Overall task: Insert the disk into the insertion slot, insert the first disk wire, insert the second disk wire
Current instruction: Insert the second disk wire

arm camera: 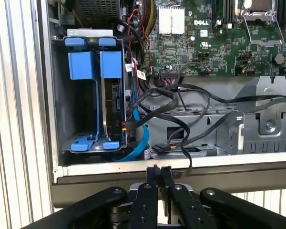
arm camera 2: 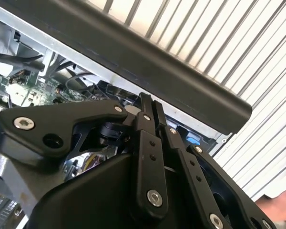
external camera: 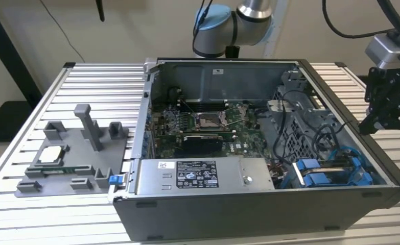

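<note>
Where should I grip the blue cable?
Probably the blue cable where its loop bows clear of the disk, approaching from the open side of the case; further along, black wires cross it. The gripper is shut.

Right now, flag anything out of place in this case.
Nothing looks damaged. Loose black cables sprawl across the grey bracket beside the slot; one seems to droop over the case rim.

Disk in blue caddy is sitting on edge inside the grey drive bay, blue wire curling just beside it.
</note>
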`<state>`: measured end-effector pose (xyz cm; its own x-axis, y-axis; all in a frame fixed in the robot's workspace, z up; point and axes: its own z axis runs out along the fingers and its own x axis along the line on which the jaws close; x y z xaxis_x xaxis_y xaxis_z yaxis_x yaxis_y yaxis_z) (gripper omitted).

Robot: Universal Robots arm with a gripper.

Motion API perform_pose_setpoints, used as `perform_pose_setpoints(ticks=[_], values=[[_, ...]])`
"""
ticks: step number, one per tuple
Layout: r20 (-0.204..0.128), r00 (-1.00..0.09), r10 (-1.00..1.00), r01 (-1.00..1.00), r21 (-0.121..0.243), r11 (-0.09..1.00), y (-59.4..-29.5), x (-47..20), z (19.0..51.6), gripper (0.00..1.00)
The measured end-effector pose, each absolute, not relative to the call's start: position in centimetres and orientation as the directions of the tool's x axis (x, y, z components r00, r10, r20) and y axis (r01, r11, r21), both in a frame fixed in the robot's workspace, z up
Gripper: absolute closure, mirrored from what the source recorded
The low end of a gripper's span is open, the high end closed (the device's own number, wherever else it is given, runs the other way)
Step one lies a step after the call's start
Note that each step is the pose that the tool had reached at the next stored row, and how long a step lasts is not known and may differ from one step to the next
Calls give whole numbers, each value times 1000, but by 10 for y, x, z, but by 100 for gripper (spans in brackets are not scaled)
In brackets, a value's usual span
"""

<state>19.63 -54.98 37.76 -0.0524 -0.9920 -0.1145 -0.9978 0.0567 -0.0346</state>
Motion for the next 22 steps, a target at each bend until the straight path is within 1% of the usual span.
perform_pose_setpoints(ticks=[8, 22], values=[[-114, -51, -992, -998, -35, 55, -550, 171, 387, 100], [-114, -47, -992, -998, -42, 52, -550, 114, 389, 100]])
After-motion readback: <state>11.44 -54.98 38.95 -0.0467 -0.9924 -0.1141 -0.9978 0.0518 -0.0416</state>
